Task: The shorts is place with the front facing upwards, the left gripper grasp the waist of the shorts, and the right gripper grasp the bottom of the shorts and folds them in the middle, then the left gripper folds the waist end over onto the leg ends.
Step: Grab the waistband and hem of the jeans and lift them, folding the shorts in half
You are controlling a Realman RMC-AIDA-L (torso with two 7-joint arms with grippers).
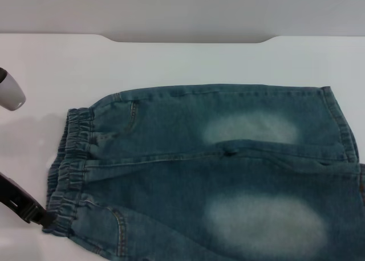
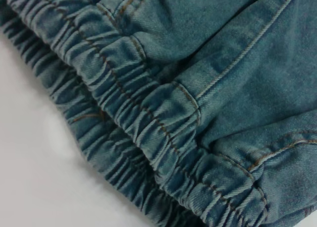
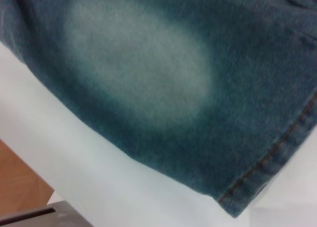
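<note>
Your denim shorts (image 1: 217, 175) lie flat and front-up across the white bench (image 1: 171, 61), elastic waistband (image 1: 71, 164) toward the bench's left edge and the leg hems (image 1: 341, 127) toward the right edge. The nearer leg runs past the front edge of the head view.

The left gripper (image 1: 41, 216) sits at the near corner of the waistband, its black tip touching the ruffled elastic. You cannot tell whether its fingers have clenched on the cloth or only rest beside it. The left wrist view shows only gathered waistband (image 2: 148, 118) and bench, no fingers. A white-grey arm segment (image 1: 10, 91) shows at the left edge. The right gripper is out of sight; its wrist camera looks down on the faded thigh patch (image 3: 138, 68) and a stitched hem (image 3: 277, 152) near the bench's front edge.

Expect soft but weighty denim: it will drape and sag, not slide. The elastic band is thick and bunched, so it probably wants a deep pinch through both layers at the corner. The hem is flat and thin, so take it at the stitched edge.
</note>
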